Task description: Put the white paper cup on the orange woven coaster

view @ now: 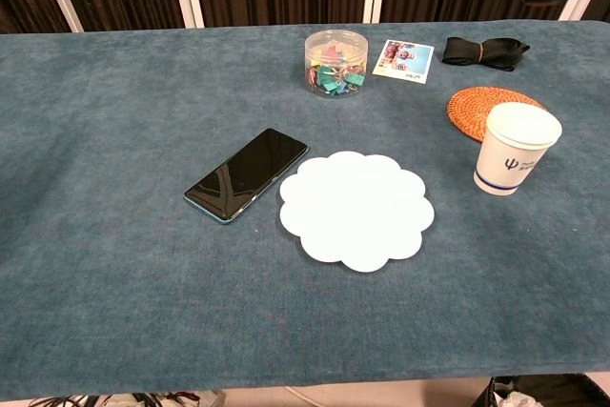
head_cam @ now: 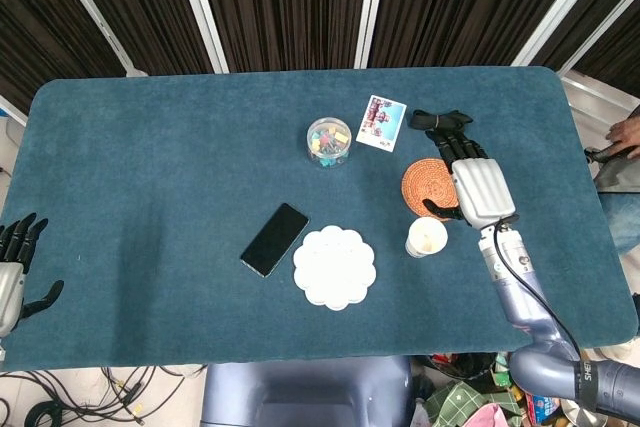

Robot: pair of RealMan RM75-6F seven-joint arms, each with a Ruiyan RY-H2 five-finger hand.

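Observation:
The white paper cup point(head_cam: 426, 237) point(view: 515, 148) stands upright on the blue tablecloth, just in front of the orange woven coaster point(head_cam: 426, 185) point(view: 489, 105) and off it. In the head view my right hand point(head_cam: 480, 187) hovers beside the coaster's right edge and behind and to the right of the cup, with its dark fingers point(head_cam: 452, 135) stretched toward the far side and nothing in it. My left hand point(head_cam: 12, 269) hangs at the table's left edge, fingers spread and empty. Neither hand shows clearly in the chest view.
A white scalloped plate point(head_cam: 334, 267) and a black phone point(head_cam: 274, 239) lie left of the cup. Behind them stand a clear tub of coloured clips point(head_cam: 329, 141), a photo card point(head_cam: 382, 122) and a black strap point(view: 484, 50).

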